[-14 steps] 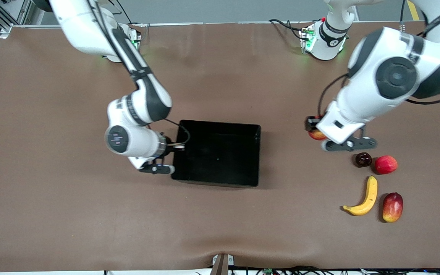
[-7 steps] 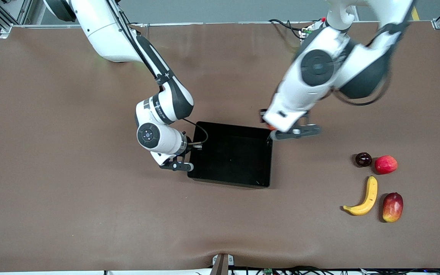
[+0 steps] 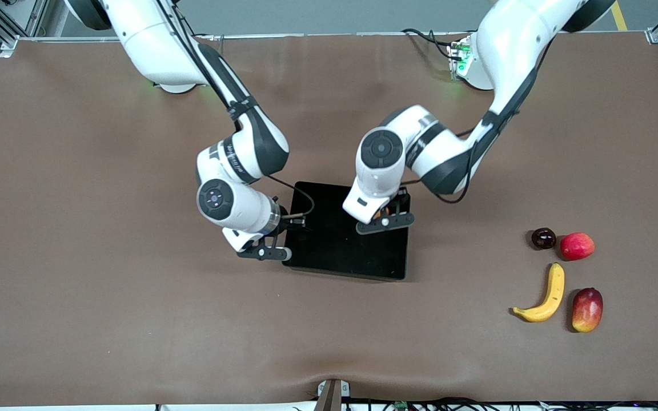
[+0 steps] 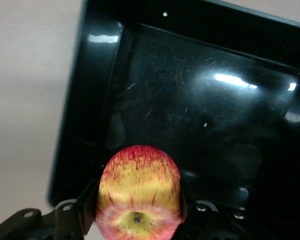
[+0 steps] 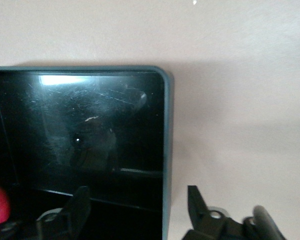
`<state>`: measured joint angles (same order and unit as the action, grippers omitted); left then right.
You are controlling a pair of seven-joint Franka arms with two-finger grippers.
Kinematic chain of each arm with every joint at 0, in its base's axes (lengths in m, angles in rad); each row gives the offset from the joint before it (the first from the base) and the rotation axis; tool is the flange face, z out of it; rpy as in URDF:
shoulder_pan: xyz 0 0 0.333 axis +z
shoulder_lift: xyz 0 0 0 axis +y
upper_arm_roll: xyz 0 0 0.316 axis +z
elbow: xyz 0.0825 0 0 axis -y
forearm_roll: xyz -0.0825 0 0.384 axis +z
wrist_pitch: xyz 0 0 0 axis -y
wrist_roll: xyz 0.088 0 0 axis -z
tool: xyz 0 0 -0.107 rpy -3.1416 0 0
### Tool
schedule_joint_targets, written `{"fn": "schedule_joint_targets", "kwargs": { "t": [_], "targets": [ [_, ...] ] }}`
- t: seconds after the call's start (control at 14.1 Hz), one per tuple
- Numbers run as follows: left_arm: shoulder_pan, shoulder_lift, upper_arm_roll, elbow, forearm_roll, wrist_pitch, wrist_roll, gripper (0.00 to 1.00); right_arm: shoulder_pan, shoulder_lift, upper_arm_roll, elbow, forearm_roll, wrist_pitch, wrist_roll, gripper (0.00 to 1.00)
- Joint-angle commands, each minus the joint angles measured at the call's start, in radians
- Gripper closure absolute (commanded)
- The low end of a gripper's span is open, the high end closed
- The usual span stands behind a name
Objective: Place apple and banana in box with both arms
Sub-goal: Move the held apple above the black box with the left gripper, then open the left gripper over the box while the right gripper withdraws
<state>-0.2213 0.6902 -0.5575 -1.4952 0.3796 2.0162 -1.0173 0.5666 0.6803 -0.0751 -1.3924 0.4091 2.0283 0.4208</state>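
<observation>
The black box [image 3: 340,254] lies mid-table. My left gripper [image 3: 383,217] is shut on the apple [image 3: 384,213] and holds it over the box, at the box's side toward the left arm's end. In the left wrist view the red, yellow-streaked apple [image 4: 140,185] sits between the fingers [image 4: 86,210] above the box floor [image 4: 200,115]. My right gripper [image 3: 284,242] is open, its fingers [image 5: 80,202] astride the box wall [image 5: 165,150] toward the right arm's end. The banana [image 3: 546,297] lies on the table toward the left arm's end.
Next to the banana lie a red-yellow mango [image 3: 587,309], a pinkish-red round fruit [image 3: 577,246] and a small dark fruit [image 3: 543,238]. The brown table [image 3: 135,319] stretches around the box.
My left arm has swung from the fruit cluster to over the box, carrying the apple. The box and my right gripper have shifted toward the left arm's end.
</observation>
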Motion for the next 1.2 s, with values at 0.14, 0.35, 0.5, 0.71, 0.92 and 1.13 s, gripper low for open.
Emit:
{"fn": "schedule_joint_targets", "kwargs": {
  "t": [0.14, 0.35, 0.5, 0.71, 0.92, 1.13],
  "targets": [
    [0.000, 0.074, 0.004, -0.005, 0.056, 0.075, -0.014, 1.00, -0.097, -0.018, -0.005, 0.150, -0.004, -0.235, 0.003, 0.00],
    [0.000, 0.112, 0.014, -0.017, 0.065, 0.101, -0.014, 1.00, -0.102, -0.053, -0.038, 0.190, -0.128, -0.257, -0.008, 0.00],
    [0.007, 0.130, 0.014, -0.016, 0.065, 0.102, -0.012, 0.94, -0.102, -0.099, -0.043, 0.191, -0.221, -0.292, -0.008, 0.00],
    [0.008, 0.121, 0.014, -0.014, 0.067, 0.101, -0.007, 0.00, -0.135, -0.131, -0.077, 0.230, -0.279, -0.420, -0.008, 0.00],
    [0.036, 0.050, 0.013, -0.002, 0.065, 0.072, 0.003, 0.00, -0.191, -0.214, -0.089, 0.231, -0.279, -0.494, -0.005, 0.00],
    [0.126, -0.067, 0.002, 0.000, 0.036, 0.003, 0.136, 0.00, -0.235, -0.310, -0.089, 0.135, -0.276, -0.482, -0.008, 0.00]
  ]
}}
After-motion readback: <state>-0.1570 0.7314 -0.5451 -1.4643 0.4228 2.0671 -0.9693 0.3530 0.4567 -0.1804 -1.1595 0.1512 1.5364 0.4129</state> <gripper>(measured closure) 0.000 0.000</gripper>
